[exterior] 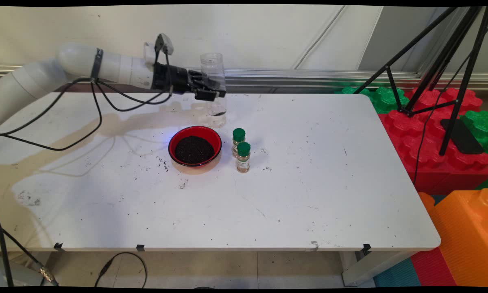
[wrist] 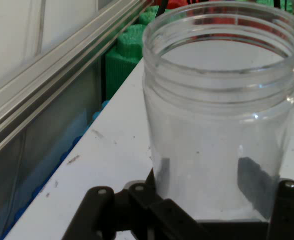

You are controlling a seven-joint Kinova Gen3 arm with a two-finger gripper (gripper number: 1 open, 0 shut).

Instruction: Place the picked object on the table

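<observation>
End effector: your black two-finger end effector (exterior: pixel 212 90) reaches in level from the left and is closed on the clear plastic jar (exterior: pixel 213 87), one finger on each side of its wall, about mid-height.
Jar position: you have it upright over the far part of the desk (exterior: pixel 309 195), just behind the red bowl (exterior: pixel 195 146). Whether its base touches the desk or hangs just above it, you cannot tell.
Jar contents: almost empty; a small dark residue sits at the bottom, and a few specks cling inside the wall in the hand view (wrist: pixel 221 125).
Jar mouth: open, no lid on it, with threaded rings under the rim.
Handling: judge it light, since it is nearly empty; a thin, smooth, see-through wall that likely flexes under a hard squeeze and slips under a weak one. Rigid enough at the threaded neck.
Where to hold: the straight wall below the threads, where the fingers (wrist: pixel 246 175) are now, looks the soundest place.
Red bowl: filled with dark, soil-like grains, and loose grains lie scattered on the desk around it.
Spice bottles: two small green-capped bottles (exterior: pixel 241 150) stand touching or nearly so, just right of the bowl.
Writing: the bottles carry labels, too small for you to read. No lettering shows on the jar.
</observation>
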